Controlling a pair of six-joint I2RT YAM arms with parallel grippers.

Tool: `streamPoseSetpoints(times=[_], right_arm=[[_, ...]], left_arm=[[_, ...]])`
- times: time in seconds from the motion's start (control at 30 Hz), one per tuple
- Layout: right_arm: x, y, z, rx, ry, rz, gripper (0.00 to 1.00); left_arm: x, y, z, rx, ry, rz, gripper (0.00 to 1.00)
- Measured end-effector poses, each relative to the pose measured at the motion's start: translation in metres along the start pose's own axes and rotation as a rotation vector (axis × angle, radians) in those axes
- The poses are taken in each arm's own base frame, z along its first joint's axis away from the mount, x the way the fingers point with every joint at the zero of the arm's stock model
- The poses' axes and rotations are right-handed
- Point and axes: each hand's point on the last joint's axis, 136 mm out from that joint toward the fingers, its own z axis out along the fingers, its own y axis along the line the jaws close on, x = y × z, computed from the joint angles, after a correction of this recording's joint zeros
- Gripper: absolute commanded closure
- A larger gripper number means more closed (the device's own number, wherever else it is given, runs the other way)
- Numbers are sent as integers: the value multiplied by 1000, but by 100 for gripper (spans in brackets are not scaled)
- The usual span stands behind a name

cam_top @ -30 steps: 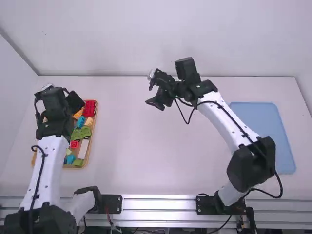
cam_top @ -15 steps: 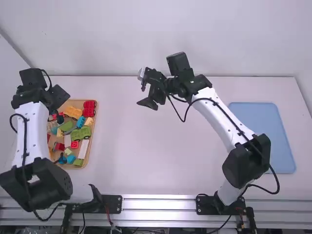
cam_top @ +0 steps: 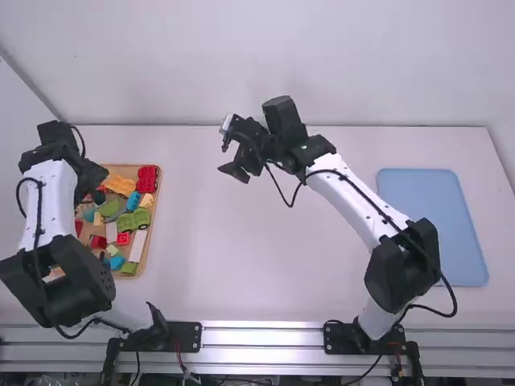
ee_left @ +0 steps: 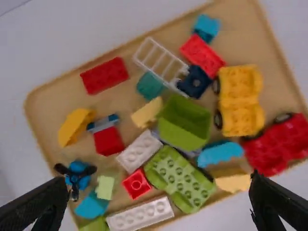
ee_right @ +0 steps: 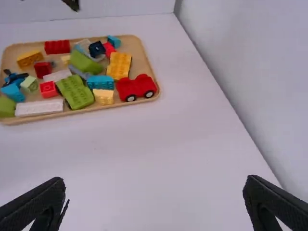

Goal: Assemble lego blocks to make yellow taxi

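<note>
White walls (cam_top: 241,64) are standing behind a pale table (cam_top: 257,265), where a blue mat (cam_top: 430,225) is lying on the right arm's side and a wooden tray (ee_left: 255,29) of loose blocks is resting beneath the left gripper (ee_left: 159,181). That gripper is hovering with its fingers spread wide and holding nothing; the right gripper (ee_right: 155,180) is hanging over the table well apart from the tray, its fingers likewise parted and empty. Among the blocks, the yellow wheeled base (ee_left: 236,89), probably the taxi's chassis, is sitting in the tray near the red wheeled vehicle (ee_left: 284,144) and the dark blue block (ee_left: 195,82). Assembly is apparently waiting on a first part. Being stiff, light plastic by its look, the base should be bearing a firm squeeze without bending, though smooth sides may be slipping if the fingers are closing askew. Its wheels are likely to be turning under a low pinch, so gripping the body's long sides, above the wheels, is seeming safest, leaving the studs free; the crowding neighbours may be getting nudged.
</note>
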Motion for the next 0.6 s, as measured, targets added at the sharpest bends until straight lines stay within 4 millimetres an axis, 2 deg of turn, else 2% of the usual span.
streamPoseSetpoints(times=[0.13, 0.2, 0.33, 0.4, 0.6], right_arm=[[0, 0, 3, 21, 15, -4, 1], [1, -2, 2, 30, 17, -2, 1], [-1, -7, 2, 50, 9, -7, 2], [-3, -9, 2, 58, 5, -10, 1], [-2, -9, 1, 60, 7, -8, 2]], left_arm=[[-20, 11, 1, 75, -5, -63, 1], [-21, 11, 1, 90, 2, -66, 0], [-19, -7, 0, 146, 6, -37, 1], [-12, -26, 2, 171, 27, 0, 1], [-3, -61, 13, 163, 111, 59, 1]])
